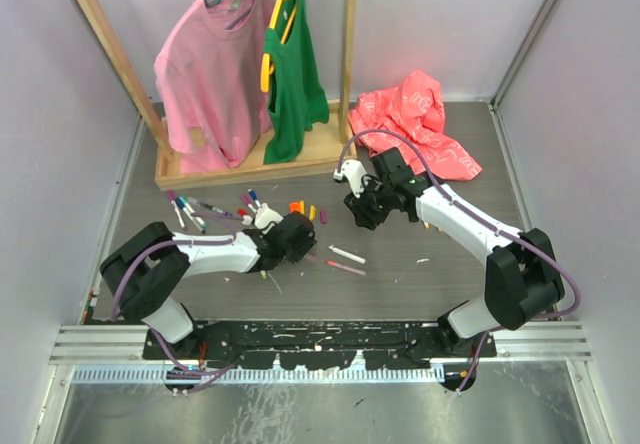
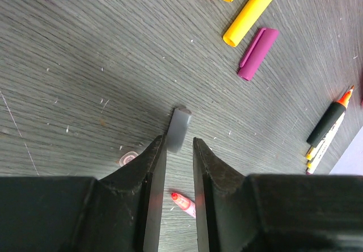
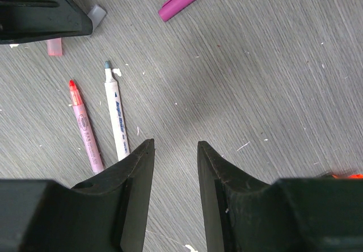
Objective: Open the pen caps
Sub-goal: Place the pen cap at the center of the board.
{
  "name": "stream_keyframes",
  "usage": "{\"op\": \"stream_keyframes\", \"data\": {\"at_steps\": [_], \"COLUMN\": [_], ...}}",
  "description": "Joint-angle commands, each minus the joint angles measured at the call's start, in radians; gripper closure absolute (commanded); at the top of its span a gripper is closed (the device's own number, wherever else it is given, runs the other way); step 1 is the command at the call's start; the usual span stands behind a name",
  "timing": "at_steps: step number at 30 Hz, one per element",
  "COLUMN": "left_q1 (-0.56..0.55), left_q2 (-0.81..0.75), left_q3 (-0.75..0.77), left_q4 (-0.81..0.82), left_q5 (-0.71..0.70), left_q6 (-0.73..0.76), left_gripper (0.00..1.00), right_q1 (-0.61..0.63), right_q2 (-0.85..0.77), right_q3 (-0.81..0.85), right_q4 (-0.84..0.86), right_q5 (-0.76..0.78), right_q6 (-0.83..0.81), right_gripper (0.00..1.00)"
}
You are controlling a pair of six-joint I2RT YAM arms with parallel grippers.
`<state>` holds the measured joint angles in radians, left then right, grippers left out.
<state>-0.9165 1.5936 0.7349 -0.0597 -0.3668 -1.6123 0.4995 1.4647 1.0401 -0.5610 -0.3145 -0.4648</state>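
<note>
The grey cap (image 2: 179, 126) lay loose on the table (image 2: 79, 64), with nothing gripped.
Your left gripper (image 2: 180, 150) had its jaws a narrow way apart, the grey cap right at its tips and apparently not pinched. Your right gripper (image 3: 174, 150) hung with its jaws parted around nothing, above an uncapped pink pen (image 3: 85, 128) and a white pen (image 3: 115, 118). A purple cap (image 2: 258, 53) and a yellow cap (image 2: 248, 15) lay nearby, and more pens (image 1: 190, 209), seemingly capped, lay off to the left. I judged them light, stiff, slick and prone to roll. Hold the barrel mid-length, pinch the cap across its sides and pull straight along the pen.
</note>
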Motion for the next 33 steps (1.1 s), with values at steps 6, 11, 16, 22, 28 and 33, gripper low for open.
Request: {"op": "stream_keyframes", "data": {"at_steps": [6, 11, 16, 22, 28, 33], "left_q1": [-0.004, -0.004, -0.004, -0.004, -0.003, 0.012], "left_q2": [-0.039, -0.107, -0.207, -0.369, -0.558, -0.661], "left_q3": [0.021, 0.016, -0.005, -0.097, -0.173, -0.15], "left_q4": [0.007, 0.011, 0.01, 0.032, 0.04, -0.139], "left_q5": [-0.019, -0.022, -0.029, -0.069, -0.106, -0.13], "left_q6": [0.004, 0.053, 0.113, 0.236, 0.564, 0.726], "left_gripper": [0.73, 0.72, 0.69, 0.6, 0.42, 0.22], "right_q1": [-0.008, -0.008, -0.01, -0.01, -0.01, -0.011], "right_q2": [-0.044, -0.047, -0.049, -0.052, -0.052, -0.052], "right_q3": [0.022, 0.023, 0.021, 0.022, 0.023, 0.024], "right_q4": [0.025, 0.026, 0.025, 0.023, 0.014, 0.009], "right_q5": [-0.009, -0.014, -0.018, -0.029, -0.047, -0.053], "right_q6": [0.005, 0.005, 0.004, -0.001, -0.009, -0.014], "right_gripper": [0.58, 0.58, 0.58, 0.58, 0.58, 0.58]}}
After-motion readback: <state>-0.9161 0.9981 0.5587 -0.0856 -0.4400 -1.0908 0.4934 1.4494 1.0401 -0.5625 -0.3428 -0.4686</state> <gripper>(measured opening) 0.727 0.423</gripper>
